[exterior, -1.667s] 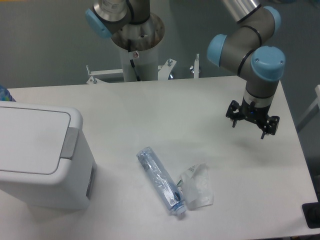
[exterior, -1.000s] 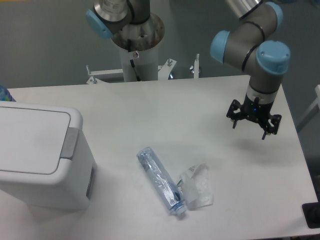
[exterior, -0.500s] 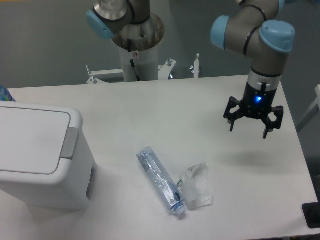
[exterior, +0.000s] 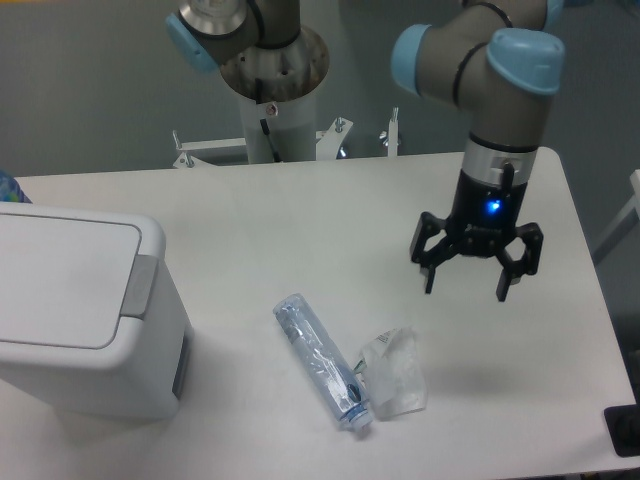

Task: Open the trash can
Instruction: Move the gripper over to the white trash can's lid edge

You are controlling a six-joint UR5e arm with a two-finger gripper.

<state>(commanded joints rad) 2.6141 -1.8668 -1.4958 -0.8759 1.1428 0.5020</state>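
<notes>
The trash can is a large white boxy bin at the left of the table, with its flat lid down and a grey push tab on the lid's right edge. My gripper hangs over the right half of the table, far from the bin, pointing down with its black fingers spread open and nothing between them. A blue light glows on its wrist.
A crushed clear plastic bottle lies on the table between bin and gripper, with a crumpled clear wrapper beside it. The arm's pedestal stands at the table's far edge. A dark object sits at the lower right corner.
The gripper has moved left and toward the front of the table, now closer to the bottle and wrapper. Its fingers stay open. The bin, bottle and wrapper have not moved.
</notes>
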